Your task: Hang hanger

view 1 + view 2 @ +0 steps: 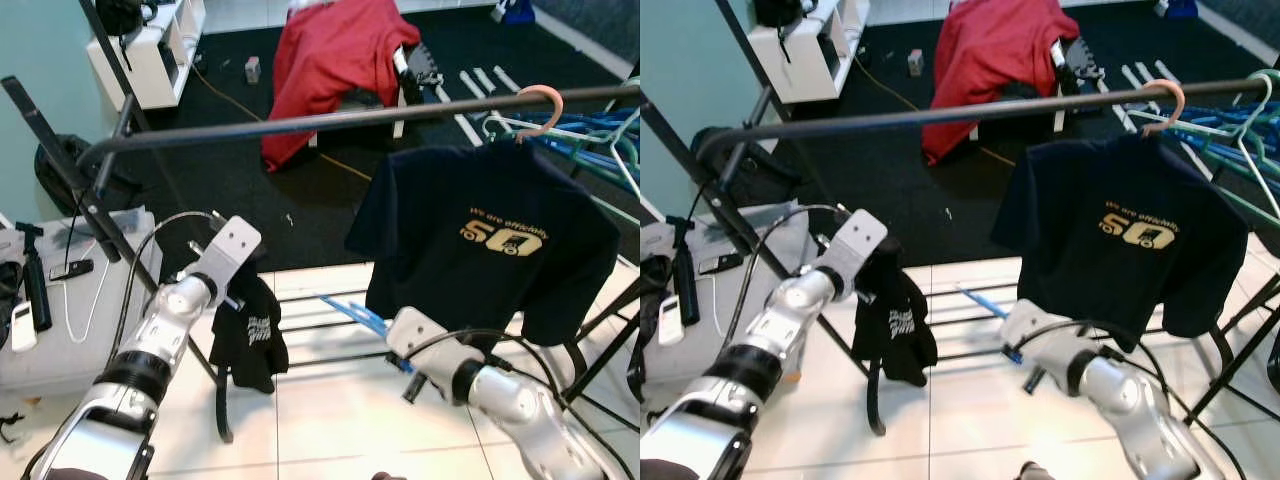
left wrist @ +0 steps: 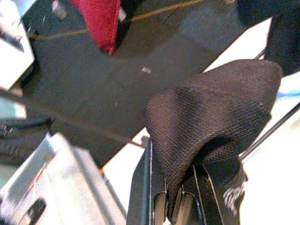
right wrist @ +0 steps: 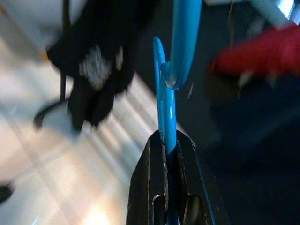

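A blue plastic hanger (image 3: pixel 168 89) is pinched in my shut right gripper (image 3: pixel 168 149), low in front of the rack, its hook pointing away from me; the same blue hanger (image 1: pixel 356 316) pokes out left of the right arm. My left gripper (image 2: pixel 174 202) is shut on a small black shirt (image 1: pixel 249 338) with a white print, which droops below the fingers. A dark clothes rail (image 1: pixel 300 122) runs across above both grippers. A navy T-shirt (image 1: pixel 490 240) with a gold print hangs from the rail on a pink hanger (image 1: pixel 541 101).
Several green and blue hangers (image 1: pixel 600 135) crowd the rail's right end. Slanted rack legs (image 1: pixel 70 170) and low rungs (image 1: pixel 320 325) stand ahead. A grey case (image 1: pixel 85 310) sits left, a red cloth over a chair (image 1: pixel 335 55) behind, a white shelf (image 1: pixel 150 50) far left.
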`<state>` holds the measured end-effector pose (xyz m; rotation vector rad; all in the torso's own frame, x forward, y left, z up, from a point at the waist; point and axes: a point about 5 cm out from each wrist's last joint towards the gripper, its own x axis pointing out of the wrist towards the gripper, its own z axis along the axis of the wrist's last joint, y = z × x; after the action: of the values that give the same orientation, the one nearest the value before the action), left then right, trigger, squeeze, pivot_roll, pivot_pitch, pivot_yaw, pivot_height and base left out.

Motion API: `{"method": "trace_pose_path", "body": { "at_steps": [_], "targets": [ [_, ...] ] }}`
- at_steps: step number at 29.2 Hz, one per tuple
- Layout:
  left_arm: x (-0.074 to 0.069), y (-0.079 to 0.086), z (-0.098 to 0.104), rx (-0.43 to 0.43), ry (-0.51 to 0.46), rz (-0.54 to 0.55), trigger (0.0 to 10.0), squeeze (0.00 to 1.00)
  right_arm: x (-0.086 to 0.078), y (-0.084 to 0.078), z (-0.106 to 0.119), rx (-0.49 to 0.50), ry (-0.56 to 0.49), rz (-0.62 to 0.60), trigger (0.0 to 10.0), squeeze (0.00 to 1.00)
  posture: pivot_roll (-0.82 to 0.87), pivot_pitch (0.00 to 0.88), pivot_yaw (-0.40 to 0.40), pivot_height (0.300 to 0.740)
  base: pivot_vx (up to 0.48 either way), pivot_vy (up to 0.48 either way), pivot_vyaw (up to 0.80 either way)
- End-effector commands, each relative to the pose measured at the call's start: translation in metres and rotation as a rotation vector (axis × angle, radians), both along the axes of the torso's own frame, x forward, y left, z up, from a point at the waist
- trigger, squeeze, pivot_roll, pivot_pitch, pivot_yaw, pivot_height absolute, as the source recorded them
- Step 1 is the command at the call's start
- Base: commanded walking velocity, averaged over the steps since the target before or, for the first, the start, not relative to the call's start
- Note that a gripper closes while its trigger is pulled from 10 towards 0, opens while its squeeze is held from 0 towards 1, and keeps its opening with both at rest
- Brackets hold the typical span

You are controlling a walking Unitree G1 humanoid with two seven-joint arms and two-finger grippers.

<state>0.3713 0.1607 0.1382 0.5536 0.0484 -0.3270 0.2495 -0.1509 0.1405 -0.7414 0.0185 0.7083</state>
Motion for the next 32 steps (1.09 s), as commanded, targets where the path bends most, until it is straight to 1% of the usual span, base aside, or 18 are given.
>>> {"method": "trace_pose_path", "body": {
  "at_steps": [1,3,6,14,16,17,18,19,20,21,23,24,26,27,28,30,31,32],
  "targets": [
    [-0.003,0.006,-0.003,-0.009,-0.003,-0.018,10.0,0.0,-0.006,0.01,0.004,0.038,-0.048,0.063,0.0,0.0,-0.09,0.119,0.089,0.74,0.0,0.0,0.0],
    [-0.003,0.002,-0.002,-0.022,-0.014,-0.053,10.0,0.0,-0.01,0.02,0.01,0.075,-0.098,0.112,0.0,0.0,-0.09,0.119,0.089,0.74,0.0,0.0,0.0],
    [-0.005,0.0,-0.002,-0.03,-0.038,-0.086,10.0,0.0,-0.01,0.028,0.008,0.099,-0.099,0.096,0.0,0.0,-0.09,0.117,0.095,0.74,0.0,0.0,0.0],
    [-0.006,-0.006,0.005,-0.057,-0.101,-0.147,10.0,0.0,-0.011,0.033,0.003,0.173,-0.059,0.079,0.0,0.0,-0.09,0.131,0.096,0.74,0.0,0.0,0.0],
    [-0.007,-0.007,0.005,-0.037,-0.108,-0.175,10.0,0.0,-0.011,0.033,0.002,0.194,-0.052,0.075,0.0,0.0,-0.1,0.134,0.097,0.74,0.0,0.0,0.0],
    [-0.01,-0.007,0.003,0.076,-0.123,-0.245,10.0,0.0,-0.011,0.034,0.001,0.209,-0.032,0.073,0.0,0.0,-0.1,0.136,0.099,0.74,0.0,0.0,0.0],
    [-0.015,-0.005,-0.003,0.296,-0.131,-0.354,10.0,0.0,-0.012,0.035,-0.002,0.222,0.009,0.076,0.0,0.0,-0.1,0.139,0.102,0.74,0.0,0.0,0.0],
    [-0.017,-0.003,-0.006,0.382,-0.13,-0.388,10.0,0.0,-0.013,0.035,-0.003,0.221,0.027,0.08,0.0,0.0,-0.1,0.139,0.102,0.74,0.0,0.0,0.0],
    [-0.018,-0.001,-0.007,0.424,-0.128,-0.402,10.0,0.0,-0.013,0.035,-0.004,0.22,0.037,0.082,0.0,0.0,-0.1,0.139,0.102,0.74,0.0,0.0,0.0],
    [-0.018,-0.001,-0.007,0.424,-0.128,-0.402,10.0,0.0,-0.013,0.035,-0.004,0.22,0.037,0.082,0.0,0.0,-0.1,0.139,0.102,0.74,0.0,0.0,0.0],
    [-0.015,0.014,-0.007,0.543,-0.115,-0.383,10.0,0.0,-0.018,0.034,-0.014,0.222,0.115,0.06,0.0,0.0,-0.1,0.14,0.104,0.74,0.0,0.0,0.0],
    [-0.015,0.014,-0.007,0.543,-0.115,-0.383,10.0,0.0,-0.018,0.034,-0.014,0.222,0.115,0.06,0.0,0.0,-0.1,0.14,0.104,0.74,0.0,0.0,0.0],
    [-0.013,0.025,-0.006,0.611,-0.105,-0.369,10.0,0.0,-0.02,0.031,-0.021,0.233,0.185,0.016,0.0,0.0,-0.1,0.141,0.105,0.74,0.0,0.0,0.0],
    [-0.013,0.025,-0.006,0.611,-0.105,-0.369,10.0,0.0,-0.02,0.031,-0.021,0.233,0.185,0.016,0.0,0.0,-0.1,0.141,0.105,0.74,0.0,0.0,0.0],
    [-0.013,0.028,-0.005,0.637,-0.104,-0.373,10.0,0.0,-0.021,0.027,-0.026,0.235,0.232,-0.027,0.0,0.0,-0.1,0.141,0.105,0.74,0.0,0.0,0.0],
    [-0.013,0.03,-0.005,0.668,-0.106,-0.38,10.0,0.0,-0.02,0.021,-0.03,0.248,0.268,-0.094,0.0,0.0,-0.1,0.14,0.105,0.74,0.0,0.0,0.0],
    [-0.013,0.03,-0.005,0.668,-0.106,-0.38,10.0,0.0,-0.02,0.021,-0.03,0.248,0.268,-0.094,0.0,0.0,-0.1,0.14,0.105,0.74,0.0,0.0,0.0],
    [-0.012,0.033,-0.006,0.702,-0.104,-0.384,10.0,0.0,-0.02,0.015,-0.035,0.299,0.317,-0.171,0.0,0.0,-0.09,0.139,0.105,0.74,0.0,0.0,0.0]
  ]
}}
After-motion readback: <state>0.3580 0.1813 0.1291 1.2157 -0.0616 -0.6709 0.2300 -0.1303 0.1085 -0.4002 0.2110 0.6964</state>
